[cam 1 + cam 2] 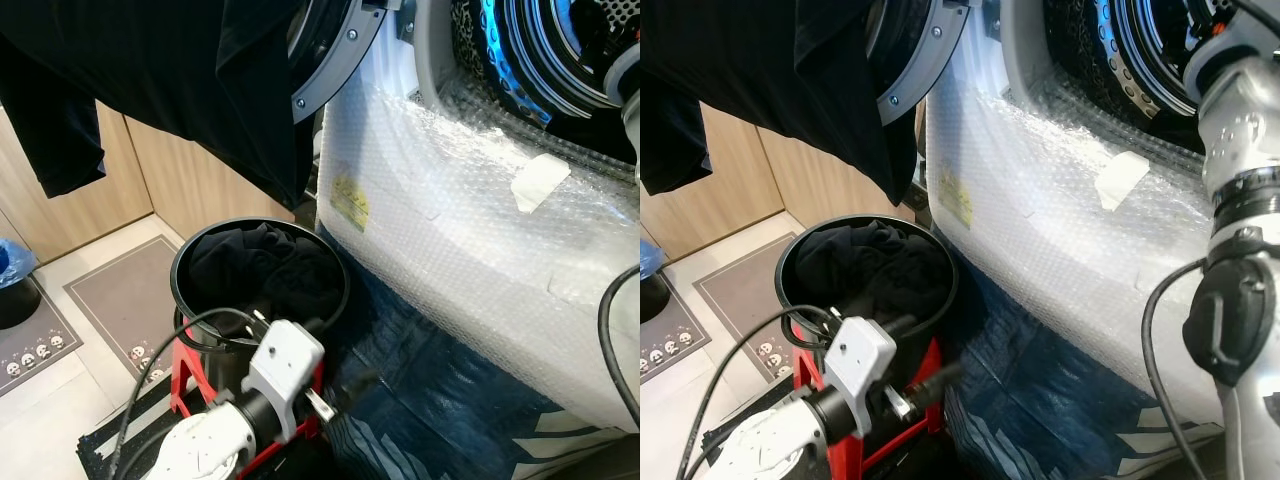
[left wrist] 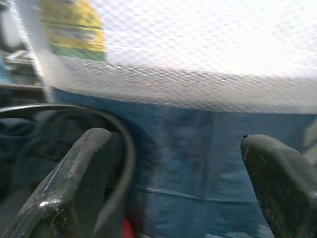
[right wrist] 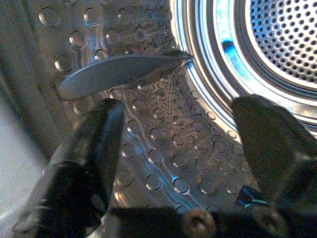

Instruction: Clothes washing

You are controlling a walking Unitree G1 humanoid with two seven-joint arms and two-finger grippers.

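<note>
Right gripper (image 3: 173, 144) is inside the washing machine drum (image 3: 163, 124), jaws spread wide and empty. Left gripper (image 2: 173, 168) hangs low by the black bucket (image 1: 335, 262), jaws spread too. Dark clothes (image 1: 255, 265) sit in that bucket on a red stand (image 1: 185, 375); bubble wrap (image 1: 450, 260) covers the machine front, mats (image 1: 125, 295) on the floor.

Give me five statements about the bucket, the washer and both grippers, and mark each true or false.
1. The bucket holds dark clothes. True.
2. The washer front is bare metal. False: it is covered in bubble wrap.
3. The right gripper is open, its view looking into the drum. True.
4. The left gripper is shut on a garment. False: it is open and holds nothing.
5. The bucket sits on a blue stand. False: the stand is red.
</note>
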